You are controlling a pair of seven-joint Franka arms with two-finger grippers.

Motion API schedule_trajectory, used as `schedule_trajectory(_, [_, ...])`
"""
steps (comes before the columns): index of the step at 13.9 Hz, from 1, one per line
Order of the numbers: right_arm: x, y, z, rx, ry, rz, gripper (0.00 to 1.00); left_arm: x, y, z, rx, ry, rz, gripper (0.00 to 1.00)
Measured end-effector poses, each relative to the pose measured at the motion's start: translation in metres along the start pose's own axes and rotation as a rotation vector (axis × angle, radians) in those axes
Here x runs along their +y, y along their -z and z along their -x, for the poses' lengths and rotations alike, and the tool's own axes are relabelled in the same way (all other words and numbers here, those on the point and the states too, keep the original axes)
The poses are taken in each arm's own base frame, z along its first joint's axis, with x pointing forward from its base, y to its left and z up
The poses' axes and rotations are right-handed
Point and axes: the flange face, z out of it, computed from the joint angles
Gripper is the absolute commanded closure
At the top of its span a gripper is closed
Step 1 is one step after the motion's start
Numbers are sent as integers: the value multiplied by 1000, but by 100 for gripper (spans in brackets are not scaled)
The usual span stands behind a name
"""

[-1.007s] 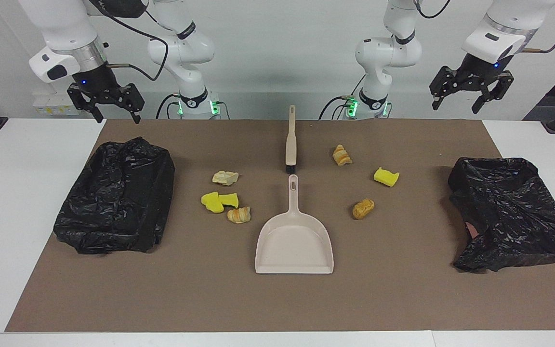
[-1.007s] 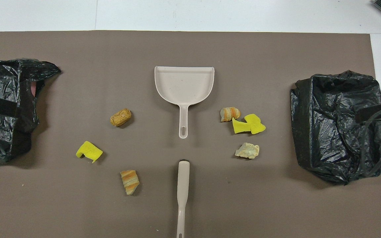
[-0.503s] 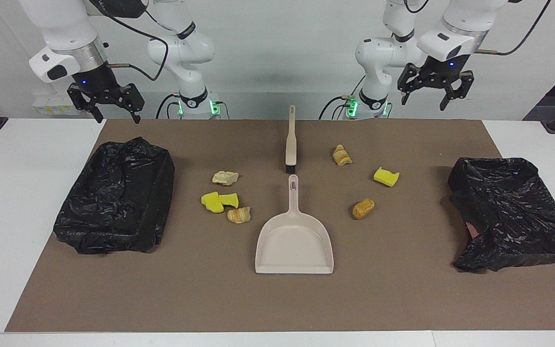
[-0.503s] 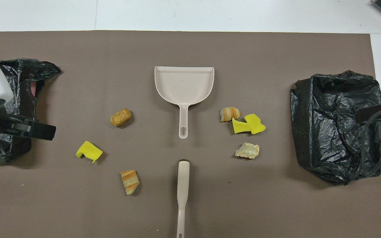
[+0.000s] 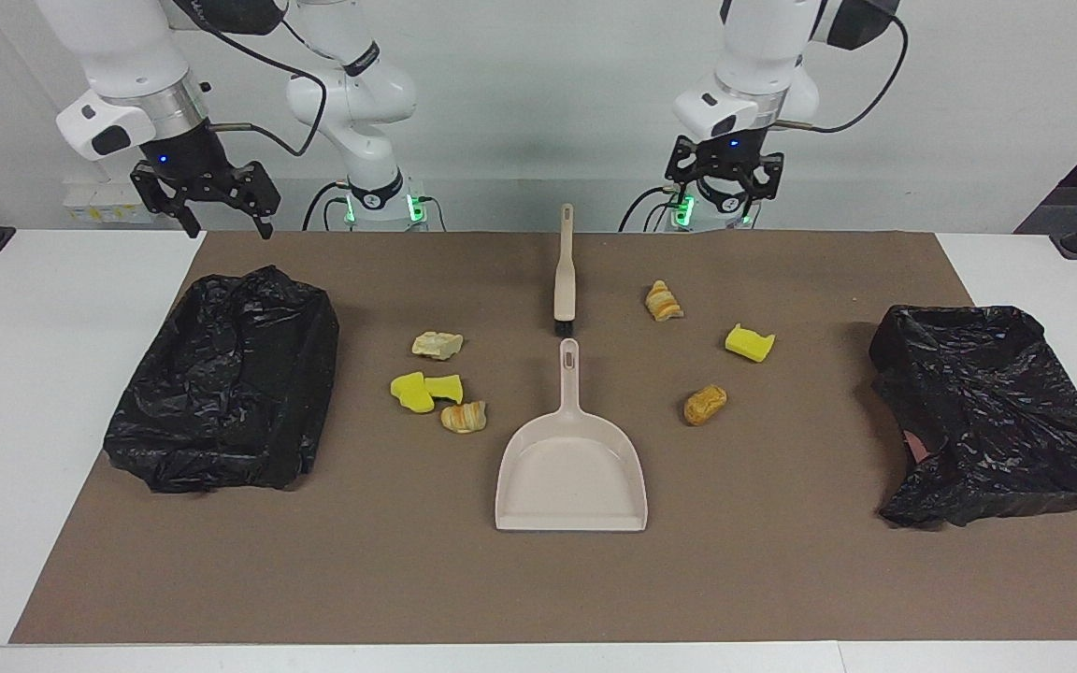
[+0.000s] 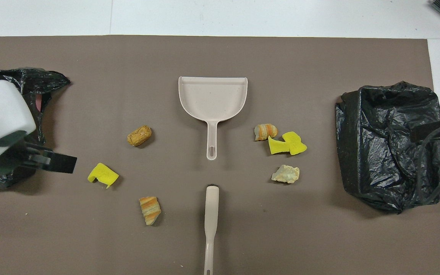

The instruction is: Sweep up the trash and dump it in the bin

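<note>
The white tabletop [image 5: 52, 308] is carrying a large brown paper mat [image 5: 538, 579], and everything is lying around one landmark, the beige plastic dustpan [image 5: 572, 477] at the mat's middle. Two crumpled black plastic bin bags are sitting well apart from the dustpan, one toward the right arm's end [image 5: 225, 379] and one toward the left arm's end [image 5: 992, 411]. The beige long-handled brush [image 5: 564, 271] is lying nearer to the robots than the dustpan, in line with its handle. The trash, small yellow sponge chunks and golden-brown bread-like lumps, is lying scattered beside the dustpan's handle: four pieces [image 5: 440, 383] toward the right arm's end, three [image 5: 705, 404] toward the left arm's end. The left end effector [image 5: 725, 192] is hanging in the air with fingers standing wide, holding nothing. The right end effector [image 5: 221, 220] is waiting above the bin bag at its end, likewise wide and holding nothing.
</note>
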Motion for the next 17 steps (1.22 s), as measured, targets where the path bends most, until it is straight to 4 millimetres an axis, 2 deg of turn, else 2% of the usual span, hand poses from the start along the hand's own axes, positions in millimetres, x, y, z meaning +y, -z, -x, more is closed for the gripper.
schedule_trajectory(2, [0,0,0,-1,0,0,0,37,-31,7,-18,-8,25,0])
schedule_trajectory(6, [0,1,1,0,0,0,0,83,-78,26,-55,-33,38,0])
schedule_trajectory(13, [0,2,2,1,0,-1,0,168,-176,71,-55,28,23,0])
schedule_trajectory(15, [0,2,2,1,0,-1,0,186,-198,84,-42,38,30,0])
schedule_trajectory(17, [0,2,2,1,0,-1,0,196,-219,94,-27,48,25,6])
